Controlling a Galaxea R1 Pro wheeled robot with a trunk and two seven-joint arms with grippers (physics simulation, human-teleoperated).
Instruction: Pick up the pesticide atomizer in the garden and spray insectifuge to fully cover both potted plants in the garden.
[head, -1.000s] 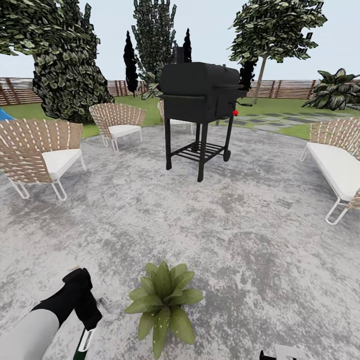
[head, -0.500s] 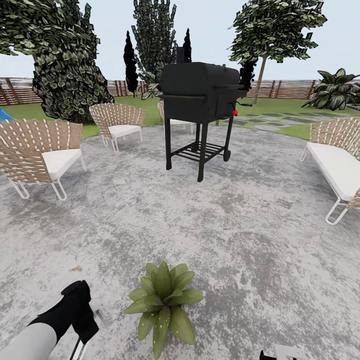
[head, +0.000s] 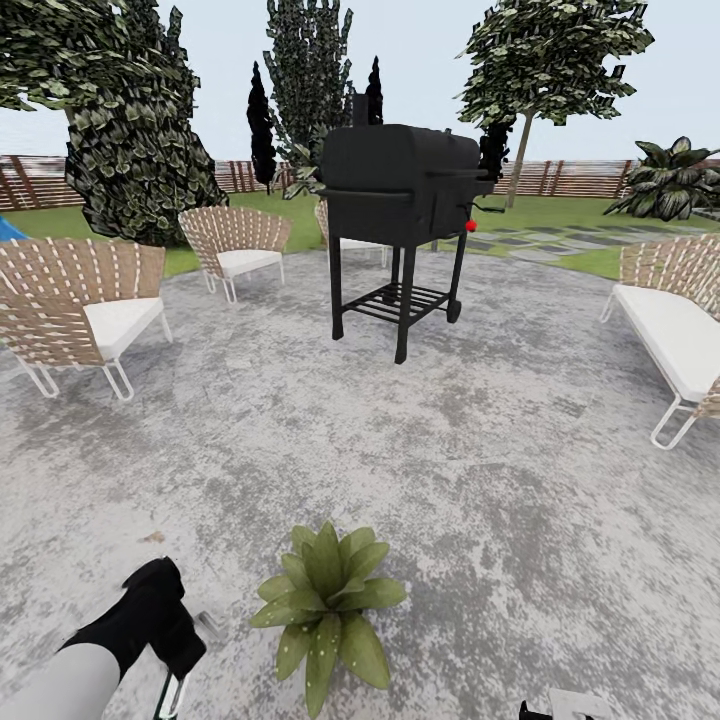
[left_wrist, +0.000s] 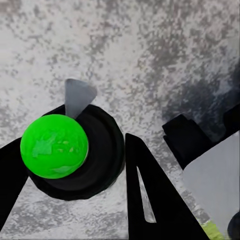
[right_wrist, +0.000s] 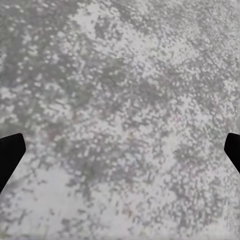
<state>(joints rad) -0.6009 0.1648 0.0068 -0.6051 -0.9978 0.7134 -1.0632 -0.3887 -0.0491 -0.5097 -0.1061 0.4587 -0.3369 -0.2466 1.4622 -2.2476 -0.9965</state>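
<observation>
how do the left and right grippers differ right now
The left gripper has its fingers either side of the atomizer with the green ball top; the right gripper is open with nothing between its fingertips, just bare patio. The left arm shows beside the potted plant in the head view. Both have black fingers and point down at the paving.

We are moving our left arm (head: 150, 615) a little. A second ago it was sitting higher, then it was dropping low, and now it is coming back up a tiny bit, closer to the potted plant (head: 325, 590). The green bottle under it is slipping almost out of sight.
</observation>
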